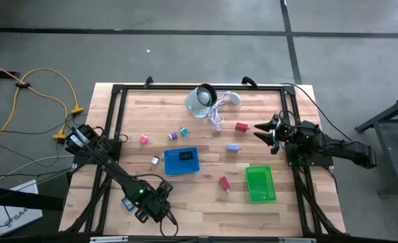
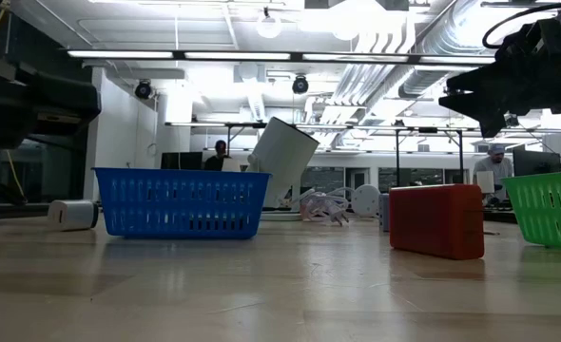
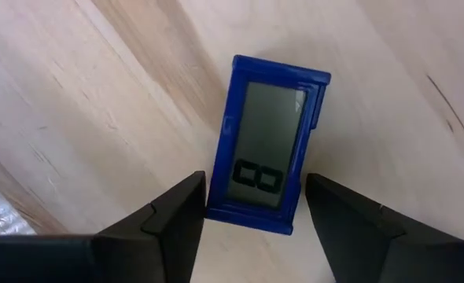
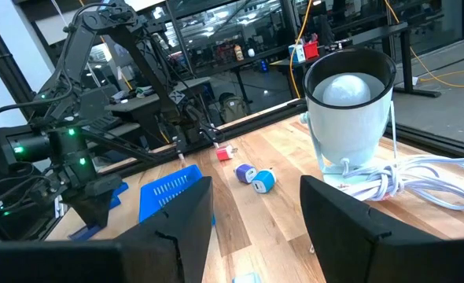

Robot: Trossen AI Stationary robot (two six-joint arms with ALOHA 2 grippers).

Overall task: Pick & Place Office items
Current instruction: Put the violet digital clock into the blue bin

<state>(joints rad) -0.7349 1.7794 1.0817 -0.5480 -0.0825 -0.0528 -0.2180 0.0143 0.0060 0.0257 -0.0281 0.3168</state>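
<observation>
Timer (image 3: 270,145) flat on bench (image 3: 98,102) between half-open left fingers (image 3: 177,224) — empty; descend square, close across long sides. Right gripper (image 1: 265,132) waits open, empty.

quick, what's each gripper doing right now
Left gripper: open, fingers either side of the blue timer on the table, not gripping.
Right gripper: open, empty, above the table's right side.

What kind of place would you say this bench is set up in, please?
Probably an indoor robotics lab or workshop: exposed ceiling ducts over strip lights, more benches behind the wooden table, and a person working in the background.
</observation>
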